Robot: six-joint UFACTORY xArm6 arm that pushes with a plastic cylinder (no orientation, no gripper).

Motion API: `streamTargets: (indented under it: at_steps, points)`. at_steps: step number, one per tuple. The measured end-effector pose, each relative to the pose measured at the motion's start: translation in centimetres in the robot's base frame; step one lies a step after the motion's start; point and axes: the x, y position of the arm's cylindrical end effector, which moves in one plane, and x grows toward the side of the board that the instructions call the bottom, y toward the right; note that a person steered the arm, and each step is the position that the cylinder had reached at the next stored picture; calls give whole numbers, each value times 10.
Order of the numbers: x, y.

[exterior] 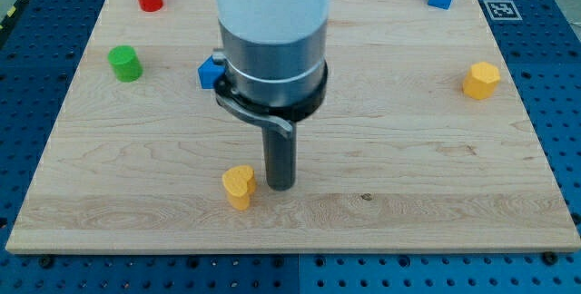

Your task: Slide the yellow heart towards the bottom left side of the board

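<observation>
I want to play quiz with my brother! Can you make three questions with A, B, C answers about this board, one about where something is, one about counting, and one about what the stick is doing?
1. Where is the yellow heart?
A. near the view's bottom, left of centre
B. the view's top right corner
C. off the board

2. How many yellow blocks are on the board?
A. one
B. two
C. four

3. What is my tip doing?
A. resting on top of the red cylinder
B. standing just to the view's right of the yellow heart
C. pushing the green cylinder

Answers:
1 A: the heart sits low on the board, left of the middle.
2 B: there is the heart, and a yellow hexagon block at the view's right.
3 B: the tip is down beside the heart; whether they touch, I cannot tell.
</observation>
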Motion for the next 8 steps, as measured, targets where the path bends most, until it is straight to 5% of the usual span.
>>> streamTargets:
  at_steps: [8]
  points:
    - [-25, -81]
